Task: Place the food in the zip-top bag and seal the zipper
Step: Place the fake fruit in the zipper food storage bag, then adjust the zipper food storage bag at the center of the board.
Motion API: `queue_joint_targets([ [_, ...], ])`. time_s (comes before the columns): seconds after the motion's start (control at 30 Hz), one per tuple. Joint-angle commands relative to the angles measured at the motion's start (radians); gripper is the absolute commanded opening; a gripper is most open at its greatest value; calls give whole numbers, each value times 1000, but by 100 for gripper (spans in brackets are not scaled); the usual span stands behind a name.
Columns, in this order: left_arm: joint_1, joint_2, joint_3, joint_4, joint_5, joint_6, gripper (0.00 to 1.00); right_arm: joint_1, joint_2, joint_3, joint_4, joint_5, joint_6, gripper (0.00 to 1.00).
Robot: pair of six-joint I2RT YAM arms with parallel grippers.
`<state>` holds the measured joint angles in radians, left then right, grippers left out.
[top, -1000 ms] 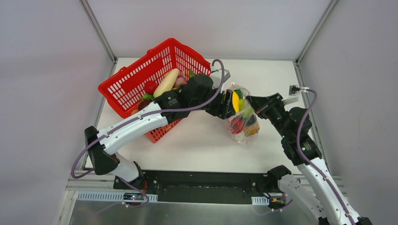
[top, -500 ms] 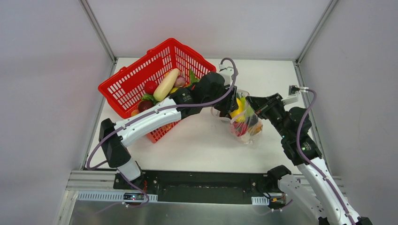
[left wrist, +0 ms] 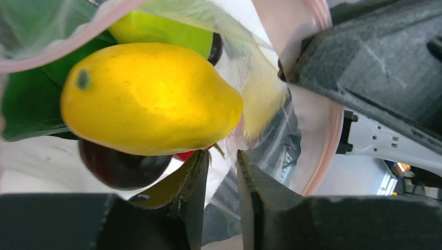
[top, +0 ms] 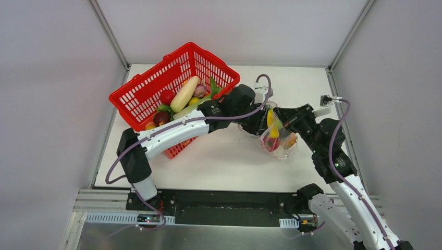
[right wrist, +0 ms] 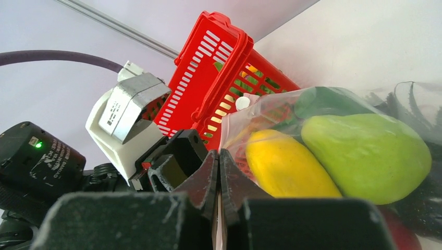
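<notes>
Bag [top: 280,139] of fruit hangs right of the basket [top: 156,88], between my arms. Right gripper [right wrist: 218,156] is clamped on its right mouth edge. Left gripper [left wrist: 221,161] sits at the left edge, jaws slightly open with no film between them; it is not gripping. Zipper [left wrist: 337,122] runs between them.

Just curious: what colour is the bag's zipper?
The zipper is pink, clearest in the left wrist view.

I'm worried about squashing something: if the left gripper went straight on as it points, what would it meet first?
Probably the yellow fruit inside the bag, right ahead of the left gripper in its wrist view; thin bag film may lie between, depth is unclear.
</notes>
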<state>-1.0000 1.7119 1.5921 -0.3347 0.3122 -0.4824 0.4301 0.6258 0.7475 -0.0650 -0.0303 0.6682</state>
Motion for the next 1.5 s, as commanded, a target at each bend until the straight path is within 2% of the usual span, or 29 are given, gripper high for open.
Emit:
queue_joint_targets([
  [0.0,1,-125,29,-16,-66,38,32,3,-14,32,78,23,-6,0],
  [0.17,0,-243,29,-14,-119,72,55,4,-8,23,85,50,-1,0],
  [0.3,1,-315,3,-38,-185,112,63,4,-11,25,95,1,-26,0],
  [0.43,9,-376,-61,-106,-369,143,71,3,-13,68,42,-75,-99,0],
  [0.53,30,-407,-141,-102,-417,119,74,2,-30,80,22,-76,-116,0],
  [0.73,45,-384,-244,-41,-328,1,72,3,-29,71,22,-49,-111,0],
  [0.83,44,-378,-319,44,-265,-59,72,3,-26,68,22,-51,-105,0],
  [0.97,46,-340,-369,104,-301,-96,71,3,-26,64,29,-46,-98,0],
  [1.1,46,-294,-361,138,-298,-111,67,3,-27,66,27,-56,-96,0],
  [1.2,50,-277,-371,207,-307,-138,57,3,-31,64,26,-54,-97,0],
  [1.3,52,-272,-356,235,-306,-145,35,3,-38,63,23,-61,-106,0],
  [1.4,56,-274,-293,204,-292,-111,6,4,-47,64,24,-87,-123,1],
  [1.43,58,-274,-263,185,-286,-93,0,4,-50,64,27,-102,-131,1],
  [1.47,59,-274,-233,165,-283,-74,0,3,-54,64,30,-124,-141,1],
])
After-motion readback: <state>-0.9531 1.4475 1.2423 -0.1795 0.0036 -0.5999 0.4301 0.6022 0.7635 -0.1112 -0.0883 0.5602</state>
